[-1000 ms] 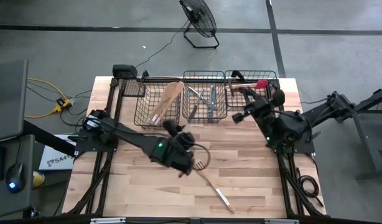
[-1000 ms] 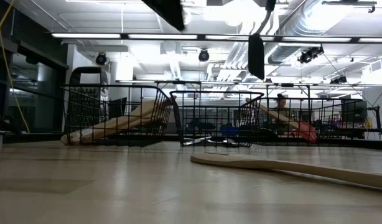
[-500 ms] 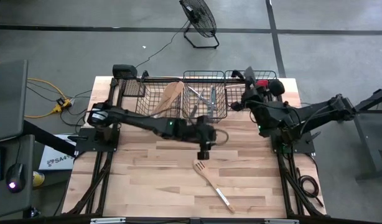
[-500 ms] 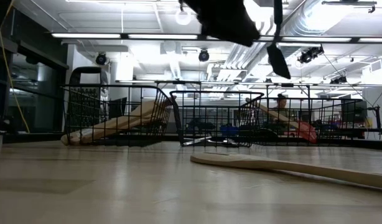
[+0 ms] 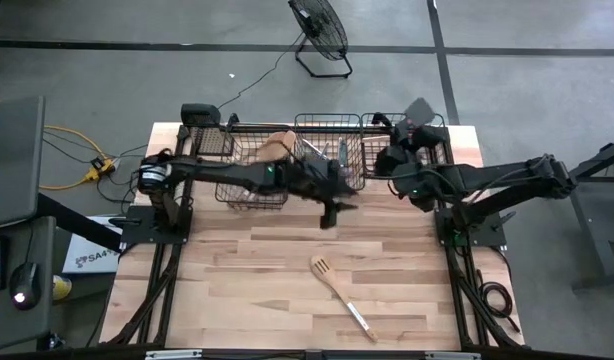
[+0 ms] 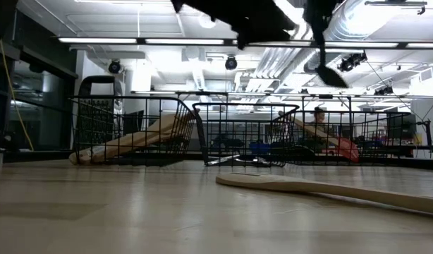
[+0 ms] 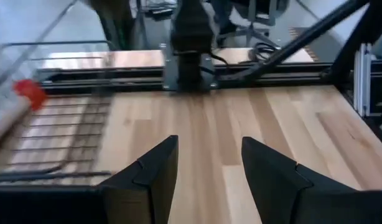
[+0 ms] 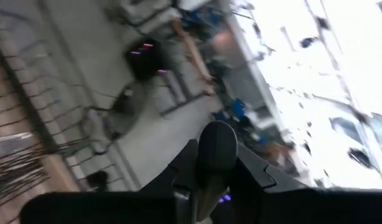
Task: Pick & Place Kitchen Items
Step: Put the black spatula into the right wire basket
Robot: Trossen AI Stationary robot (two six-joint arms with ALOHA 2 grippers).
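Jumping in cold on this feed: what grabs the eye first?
The right gripper is raised over the right basket, shut on a black turner. The left gripper hangs open in front of the middle basket. One wooden slotted turner lies alone on the table, nearer the front.

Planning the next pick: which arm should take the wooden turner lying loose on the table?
Left, probably. The left pincer is open and empty, hanging over the table in front of the baskets, nearer the wooden turner. The right pincer is shut on a dark utensil, up over the right basket.
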